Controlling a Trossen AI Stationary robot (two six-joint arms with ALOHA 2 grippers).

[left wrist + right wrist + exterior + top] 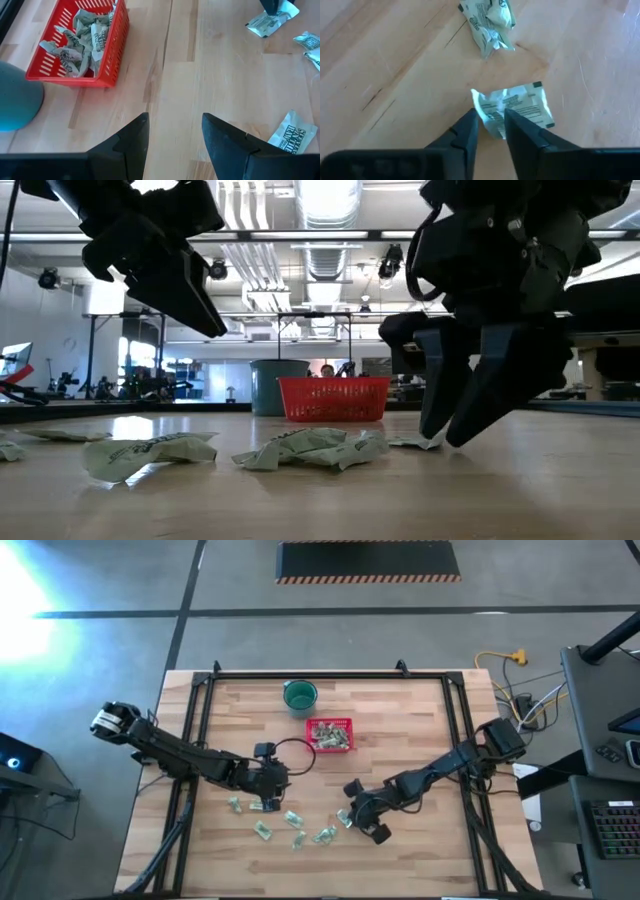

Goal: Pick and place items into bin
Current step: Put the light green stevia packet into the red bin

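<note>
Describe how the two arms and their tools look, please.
Both arms are dark and slim with several joints. The left arm has a white band near its base and a looping black cable. Each tool, left tool and right tool, ends in two flat black tapered fingers.

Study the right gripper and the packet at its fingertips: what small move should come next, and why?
Probably close the right gripper fully and lift. Its fingers already straddle the edge of a packet lying flat on the table, with only a narrow gap left, and the basket lies further up the table, so the packet must come off the wood before it is carried there.
</note>
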